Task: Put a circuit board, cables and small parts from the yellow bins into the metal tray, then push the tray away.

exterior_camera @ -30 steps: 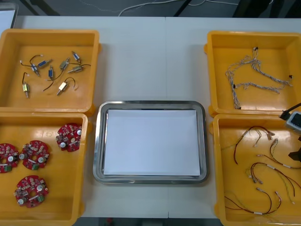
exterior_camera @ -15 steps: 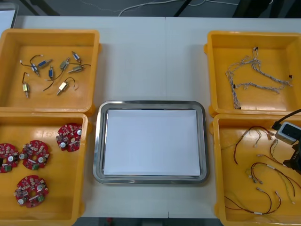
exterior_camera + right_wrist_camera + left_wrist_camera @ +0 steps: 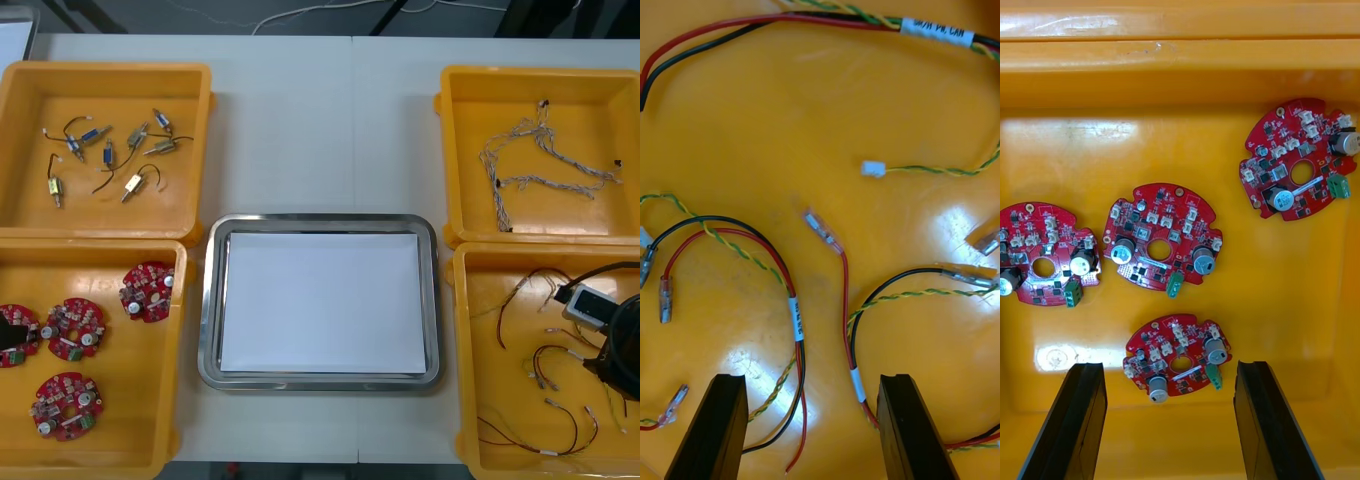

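Metal tray (image 3: 320, 221) lies open above (yellow bins (image 3: 192, 300) flank it, not quite touching).

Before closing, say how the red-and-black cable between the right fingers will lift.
Probably floppy: the red-and-black cable below the right gripper loops loosely on the yellow bin floor. Likely light, being thin. May snag the neighbouring cable beside it.

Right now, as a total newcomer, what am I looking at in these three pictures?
A two-armed robot at a table. One camera looks down from above: a tray, white inside, sits between four yellow bins. The other two cameras ride the wrists; the black bars at the bottom are each end effector's fingers. The left end effector hangs open over red boards. The right end effector hangs open over red, black and yellow-green cables. The two farther bins hold small metal parts and pale twisted cables. Nothing is held; the tray holds nothing yet.
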